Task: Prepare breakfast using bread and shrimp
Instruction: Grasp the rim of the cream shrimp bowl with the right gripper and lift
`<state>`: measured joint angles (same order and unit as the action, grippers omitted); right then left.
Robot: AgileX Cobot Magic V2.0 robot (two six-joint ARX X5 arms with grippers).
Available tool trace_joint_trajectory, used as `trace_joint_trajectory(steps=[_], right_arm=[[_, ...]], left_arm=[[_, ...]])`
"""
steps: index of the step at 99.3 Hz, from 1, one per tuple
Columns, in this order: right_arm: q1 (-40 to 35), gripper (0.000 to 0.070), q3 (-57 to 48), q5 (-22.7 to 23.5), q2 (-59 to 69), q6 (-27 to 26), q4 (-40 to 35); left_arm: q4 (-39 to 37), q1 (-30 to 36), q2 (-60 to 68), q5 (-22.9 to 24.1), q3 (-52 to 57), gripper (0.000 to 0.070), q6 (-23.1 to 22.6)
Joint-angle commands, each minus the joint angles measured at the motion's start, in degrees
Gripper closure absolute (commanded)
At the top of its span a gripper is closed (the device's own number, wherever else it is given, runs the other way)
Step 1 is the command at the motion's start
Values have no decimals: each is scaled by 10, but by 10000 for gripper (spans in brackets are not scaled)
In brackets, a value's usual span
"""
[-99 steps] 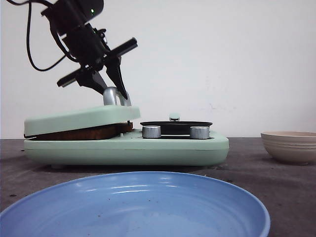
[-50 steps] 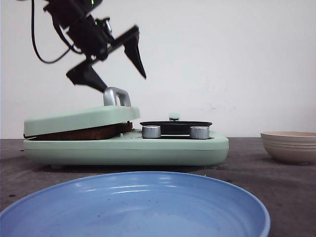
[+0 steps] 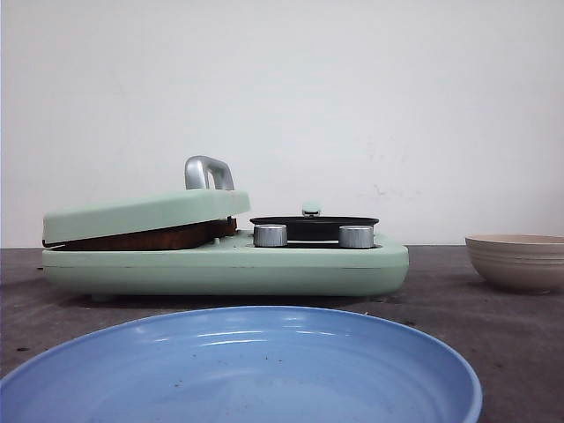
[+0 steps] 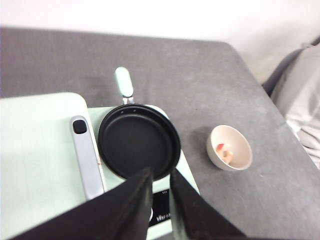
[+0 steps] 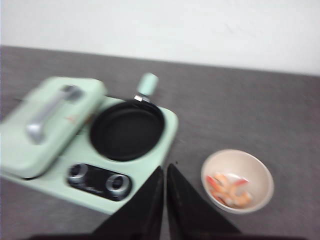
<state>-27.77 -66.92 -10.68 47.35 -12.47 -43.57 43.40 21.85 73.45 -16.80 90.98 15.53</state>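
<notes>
The bread shows only as a brown crust edge (image 3: 141,239) under the lowered mint-green lid (image 3: 145,211) of the breakfast maker (image 3: 229,269). Its faces are hidden. The shrimp (image 5: 230,189) lie in a beige bowl (image 5: 240,162) to the right of the maker, and also show in the left wrist view (image 4: 227,154). My left gripper (image 4: 161,175) hangs high above the black pan (image 4: 137,140), its jaws a narrow gap apart and empty. My right gripper (image 5: 165,172) is shut and empty, high above the table between maker and bowl. Neither gripper shows in the front view.
A large blue plate (image 3: 247,370) fills the front of the table. The lid has a silver handle (image 3: 207,172). Two silver knobs (image 3: 270,235) sit at the maker's front. The pan's mint handle (image 4: 123,82) points toward the wall. The bowl (image 3: 520,260) stands at the right.
My left gripper was at the lid's silver handle, then rose with jaws wide apart, and has now left the front view. The lid stays down on the bread.
</notes>
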Motion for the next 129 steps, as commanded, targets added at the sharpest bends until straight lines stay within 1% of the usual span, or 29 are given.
trace_joint_trajectory(steps=[1, 4, 5, 8, 10, 20, 23, 25, 30, 40, 60, 74, 95, 99, 110, 119, 129], right_arm=[[38, 700, -11, 23, 29, -6, 10], [61, 700, -11, 45, 42, -6, 11], [242, 690, -11, 195, 143, -6, 4], [255, 674, -11, 202, 153, -6, 2], [267, 646, -11, 210, 163, -6, 0], [324, 402, -11, 234, 214, -6, -17], [338, 356, -11, 240, 229, -6, -22], [346, 343, -11, 244, 239, -6, -25], [361, 341, -11, 254, 264, -6, -30], [374, 341, -11, 268, 312, -5, -29], [381, 344, -11, 270, 399, -6, -8], [385, 359, -11, 269, 445, -7, 19], [390, 366, -11, 272, 487, -28, 86], [391, 382, -11, 272, 494, -30, 97], [392, 462, -11, 273, 515, -40, 123], [392, 466, -11, 277, 532, -41, 135], [392, 468, -11, 299, 551, -49, 148]], left_arm=[[10, 3, -35, -1, 13, 700, -34], [17, 3, -51, -1, 13, 700, -41], [48, 7, -144, 22, 13, 700, -61], [52, 8, -153, 22, 13, 700, -61], [54, 10, -159, 22, 13, 700, -62], [63, 16, -189, 31, 13, 700, -73], [64, 19, -196, 39, 13, 700, -76], [64, 20, -200, 44, 13, 700, -77], [64, 24, -207, 53, 13, 700, -83], [64, 26, -215, 54, 13, 700, -89], [70, 26, -214, 54, 13, 700, -89], [78, 26, -214, 54, 13, 700, -89], [98, 26, -214, 54, 12, 700, -87], [101, 26, -214, 54, 12, 700, -87], [104, 26, -214, 54, 12, 700, -87], [104, 26, -214, 54, 13, 700, -87], [104, 26, -214, 54, 12, 700, -87]])
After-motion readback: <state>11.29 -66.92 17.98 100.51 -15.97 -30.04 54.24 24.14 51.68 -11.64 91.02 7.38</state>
